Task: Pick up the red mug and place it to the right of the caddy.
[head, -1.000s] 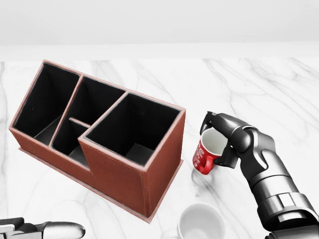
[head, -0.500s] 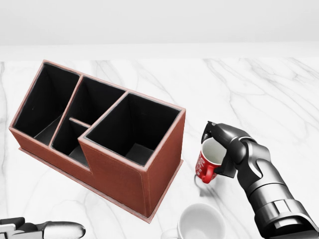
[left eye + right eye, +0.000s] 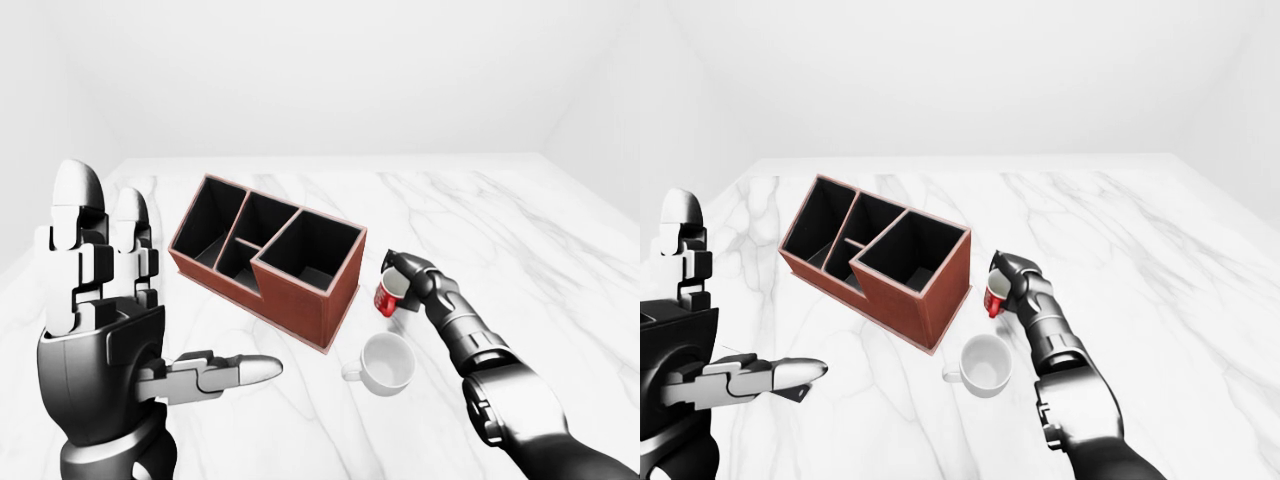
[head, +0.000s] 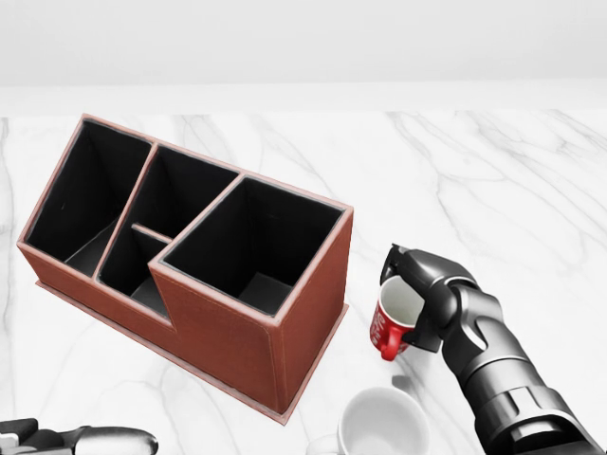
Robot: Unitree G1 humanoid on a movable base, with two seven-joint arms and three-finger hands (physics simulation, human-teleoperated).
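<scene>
In the left-eye view our left hand (image 3: 105, 335) hangs open, idle. In the head view our right hand (image 4: 422, 294) grips the tilted red mug (image 4: 392, 325) at the caddy (image 4: 237, 322)'s three o'clock; we should level it, avoiding the white cup (image 4: 379, 422) at six.

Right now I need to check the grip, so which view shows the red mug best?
The head view: the red mug is largest there, tilted, its rim in the right hand. The left-eye and right-eye views show it only small and partly covered beside the caddy.
</scene>
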